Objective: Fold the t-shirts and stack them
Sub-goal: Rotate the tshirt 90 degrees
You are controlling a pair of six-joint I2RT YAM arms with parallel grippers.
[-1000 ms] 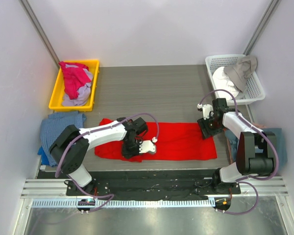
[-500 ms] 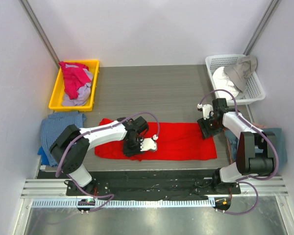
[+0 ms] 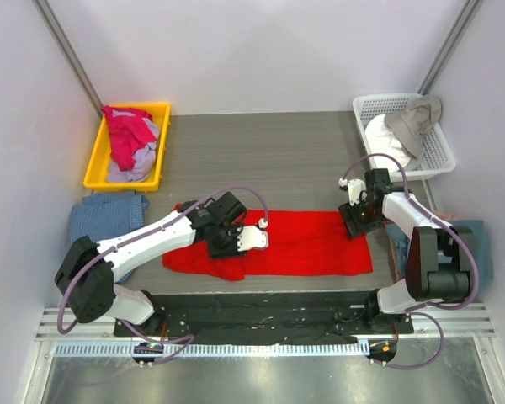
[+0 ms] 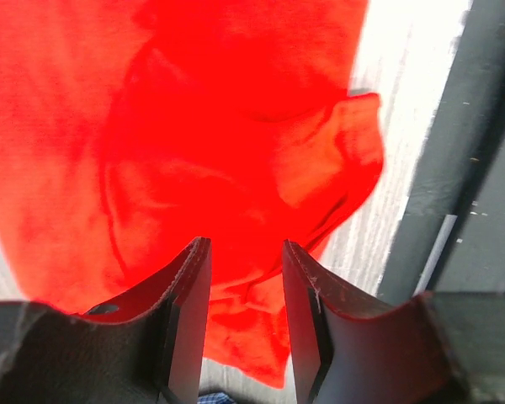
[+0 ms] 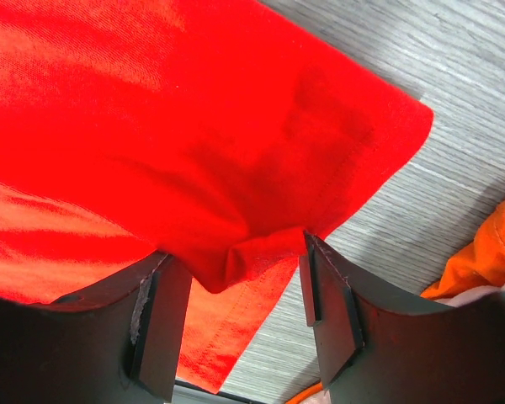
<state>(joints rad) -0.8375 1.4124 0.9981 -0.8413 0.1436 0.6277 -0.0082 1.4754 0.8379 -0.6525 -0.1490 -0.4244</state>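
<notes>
the left gripper (image 4: 246, 261) hangs, jaws parted and empty, over the red t-shirt (image 4: 194, 126) by the table's (image 3: 278, 160) near edge. the right gripper (image 5: 240, 269) pinches a corner fold; that shallow bite may slip.

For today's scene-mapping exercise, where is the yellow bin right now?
In the top external view, the yellow bin sits at the far left of the table, just beyond a blue cloth and up-left of the spread red t-shirt.

Cropped and unclear
The red t-shirt (image 4: 236, 126) runs past the left wrist view's edges; orange cloth (image 5: 488, 244) is cropped; whether the right gripper (image 5: 236, 252) grips is unclear.
</notes>
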